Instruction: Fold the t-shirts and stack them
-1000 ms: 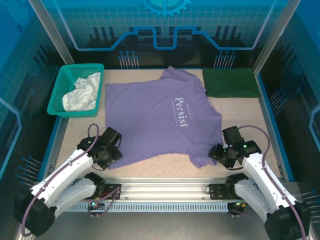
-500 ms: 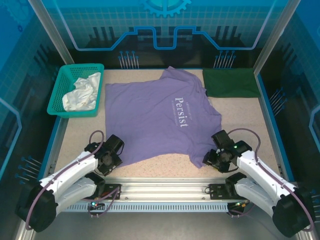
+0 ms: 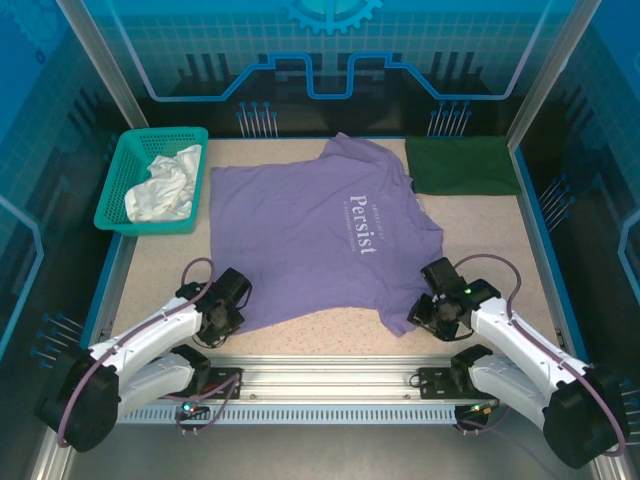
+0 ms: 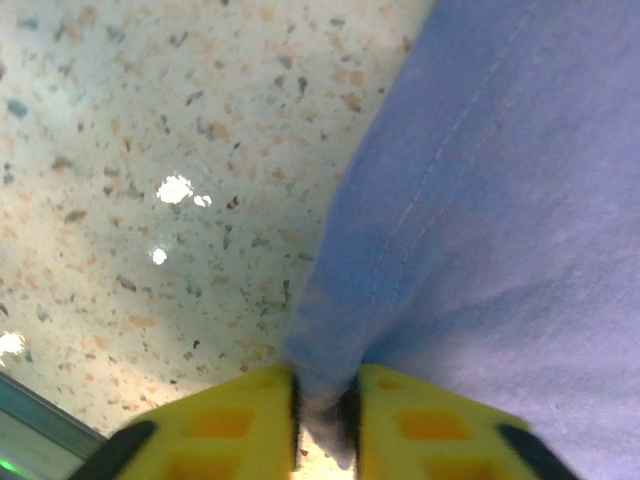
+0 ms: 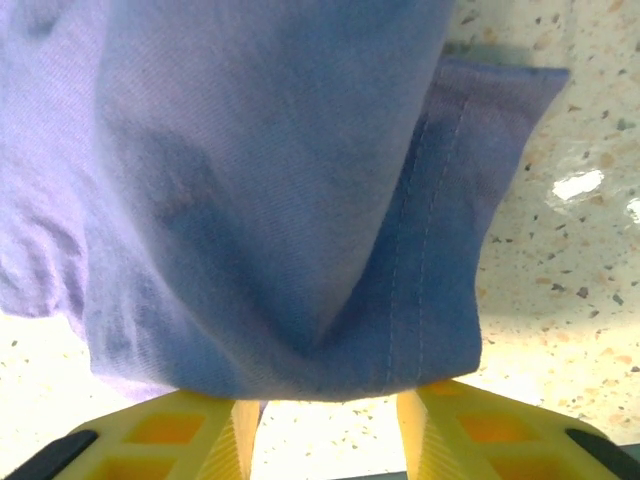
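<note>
I had just moved both my arms in closer to the purple t-shirt (image 3: 310,240). It lay spread out flat in the middle of the tabletop (image 3: 490,250), with its white words facing up. My left hand (image 4: 325,405) had been apart a moment before. Now it was squeezed together on the near left corner of the shirt, and I could see the cloth pinched tight between my yellow fingers (image 4: 230,425). My right hand (image 5: 325,410) had slid up to the near right corner. Its fingers were still apart, with the stitched corner bunched just over the gap, so it was not clamped on anything yet. The green t-shirt (image 3: 462,165) sat folded at the far right. The basket (image 3: 112,190) at the far left held a white cloth (image 3: 165,190). I thought that once my right hand pinched too, I could lift the near edge and make the first fold.
</note>
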Available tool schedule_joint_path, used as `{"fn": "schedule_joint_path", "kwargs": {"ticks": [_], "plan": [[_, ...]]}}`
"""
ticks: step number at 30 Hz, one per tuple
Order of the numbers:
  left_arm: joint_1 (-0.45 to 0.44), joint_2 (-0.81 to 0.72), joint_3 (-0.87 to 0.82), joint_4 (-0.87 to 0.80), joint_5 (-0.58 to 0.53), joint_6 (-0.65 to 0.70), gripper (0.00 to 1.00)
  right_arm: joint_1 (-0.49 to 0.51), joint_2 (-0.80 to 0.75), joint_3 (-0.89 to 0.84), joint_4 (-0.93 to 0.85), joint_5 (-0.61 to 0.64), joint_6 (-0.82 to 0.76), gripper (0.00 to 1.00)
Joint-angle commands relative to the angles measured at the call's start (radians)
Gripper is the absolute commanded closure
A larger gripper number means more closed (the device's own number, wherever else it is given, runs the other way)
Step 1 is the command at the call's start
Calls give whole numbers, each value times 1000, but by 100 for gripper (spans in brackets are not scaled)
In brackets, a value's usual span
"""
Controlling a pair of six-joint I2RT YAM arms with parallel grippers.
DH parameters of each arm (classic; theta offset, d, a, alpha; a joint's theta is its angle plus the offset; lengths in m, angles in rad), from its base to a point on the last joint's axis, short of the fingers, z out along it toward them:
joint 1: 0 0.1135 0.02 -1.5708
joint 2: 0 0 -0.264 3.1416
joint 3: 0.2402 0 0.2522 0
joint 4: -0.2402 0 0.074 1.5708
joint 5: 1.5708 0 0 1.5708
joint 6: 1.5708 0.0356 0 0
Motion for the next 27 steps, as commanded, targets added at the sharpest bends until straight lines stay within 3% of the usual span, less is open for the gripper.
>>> {"fn": "schedule_joint_path", "kwargs": {"ticks": [1,3,11,13,23,27], "plan": [[-7,-11,28,-23,-45,-9,91,12,4,12,10,39,15,62],[-6,-20,34,-32,-51,-4,100,12,7,8,21,41,17,68],[-7,-69,78,-90,-86,22,100,10,13,8,23,96,23,89],[-7,-87,96,-113,-100,32,100,8,2,7,23,102,23,99],[-6,-130,215,-177,-136,81,100,17,-105,104,-66,121,27,100],[-6,-121,270,-177,-162,99,100,16,-67,191,-89,151,-3,100]]}}
